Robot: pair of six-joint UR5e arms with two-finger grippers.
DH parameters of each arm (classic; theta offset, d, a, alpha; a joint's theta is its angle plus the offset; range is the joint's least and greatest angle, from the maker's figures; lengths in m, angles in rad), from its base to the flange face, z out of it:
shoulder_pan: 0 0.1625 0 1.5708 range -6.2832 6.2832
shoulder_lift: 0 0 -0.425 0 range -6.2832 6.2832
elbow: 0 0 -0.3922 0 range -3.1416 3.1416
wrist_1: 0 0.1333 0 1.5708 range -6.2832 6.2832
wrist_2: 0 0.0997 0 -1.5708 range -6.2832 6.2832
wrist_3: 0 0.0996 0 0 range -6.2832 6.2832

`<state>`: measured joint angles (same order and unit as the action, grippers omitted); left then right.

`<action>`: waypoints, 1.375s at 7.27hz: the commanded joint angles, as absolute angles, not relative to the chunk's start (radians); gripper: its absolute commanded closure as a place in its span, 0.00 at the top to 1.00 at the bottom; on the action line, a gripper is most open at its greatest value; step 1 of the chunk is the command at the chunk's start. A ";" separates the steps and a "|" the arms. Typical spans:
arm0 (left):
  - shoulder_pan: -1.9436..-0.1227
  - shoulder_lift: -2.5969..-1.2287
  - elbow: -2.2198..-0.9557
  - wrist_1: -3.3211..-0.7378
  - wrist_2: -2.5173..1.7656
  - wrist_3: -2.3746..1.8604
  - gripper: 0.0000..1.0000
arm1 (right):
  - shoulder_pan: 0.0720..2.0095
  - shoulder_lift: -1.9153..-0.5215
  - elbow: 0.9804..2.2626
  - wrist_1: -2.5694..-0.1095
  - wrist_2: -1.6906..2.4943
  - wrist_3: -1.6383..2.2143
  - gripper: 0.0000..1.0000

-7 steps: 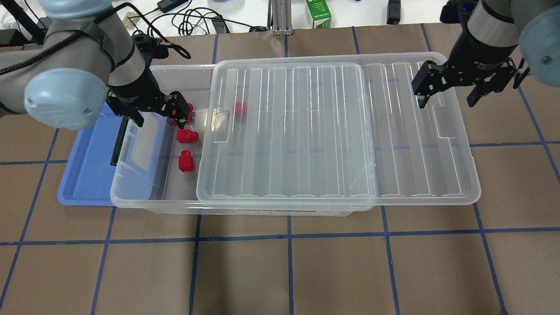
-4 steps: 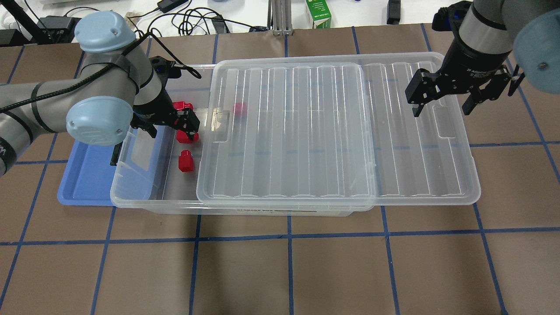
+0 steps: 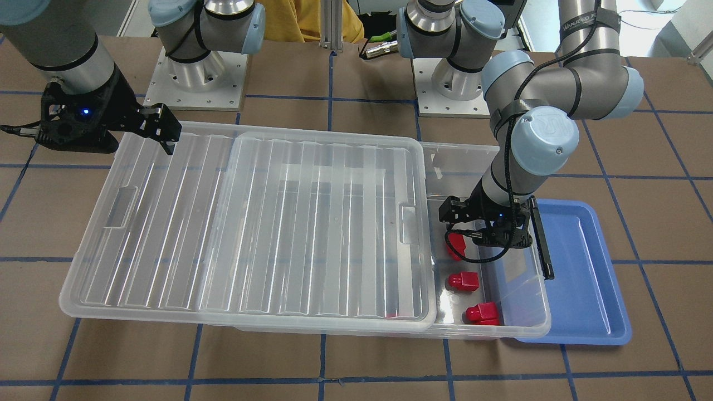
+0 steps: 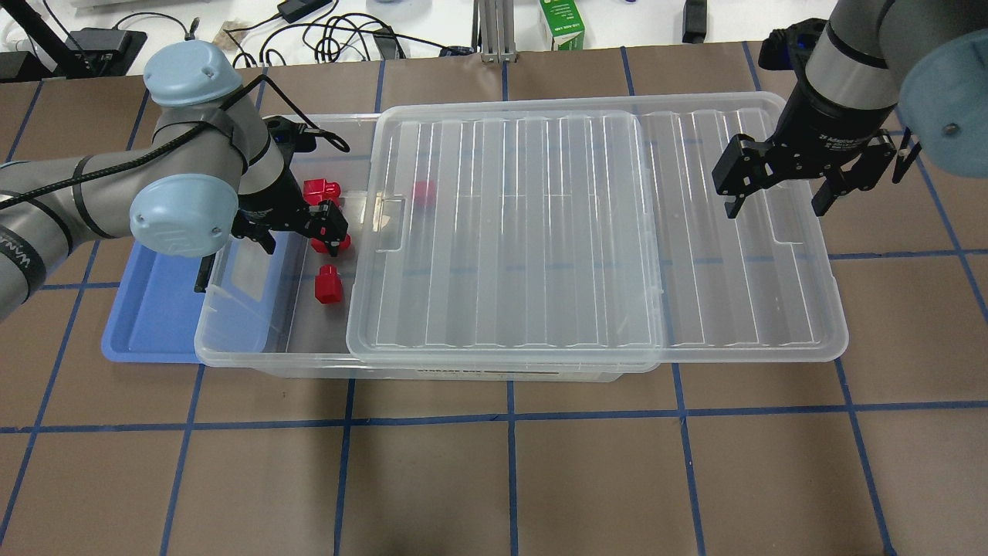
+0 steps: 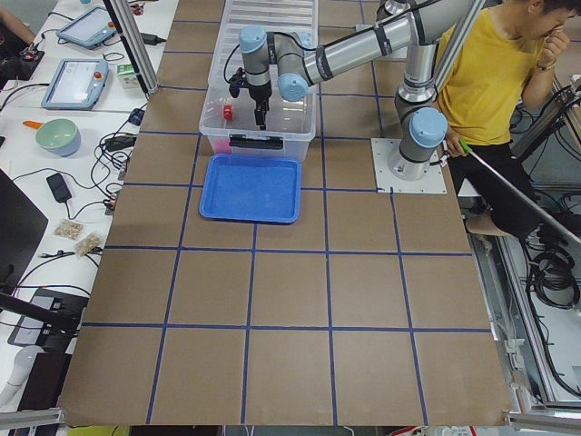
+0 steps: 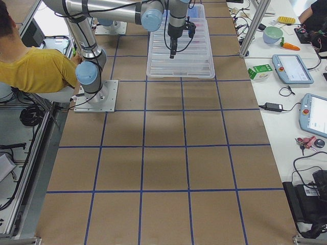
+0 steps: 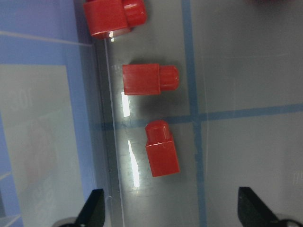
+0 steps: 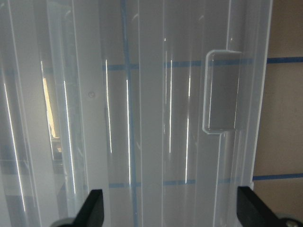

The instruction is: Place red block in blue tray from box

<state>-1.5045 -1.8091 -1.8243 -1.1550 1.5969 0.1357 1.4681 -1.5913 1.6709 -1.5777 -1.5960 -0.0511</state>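
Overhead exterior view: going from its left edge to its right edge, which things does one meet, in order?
blue tray → left gripper → red block under the lid → green carton → right gripper. The box and its lid span too wide to place.

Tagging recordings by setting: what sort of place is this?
Probably a robotics lab: a robot arm bolted to a base plate on a tape-gridded table, a control pendant on a side bench, an operator beside the rig.
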 commanded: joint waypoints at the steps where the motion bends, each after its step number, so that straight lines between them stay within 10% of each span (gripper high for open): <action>1: -1.508 -1.824 -1.854 -1.106 1.597 0.101 1.00 | 1.473 -1.650 1.681 -1.571 -1.586 0.038 1.00; 10: -1.496 -1.891 -1.902 -1.008 1.594 0.104 1.00 | 1.493 -1.664 1.684 -1.566 -1.589 0.029 1.00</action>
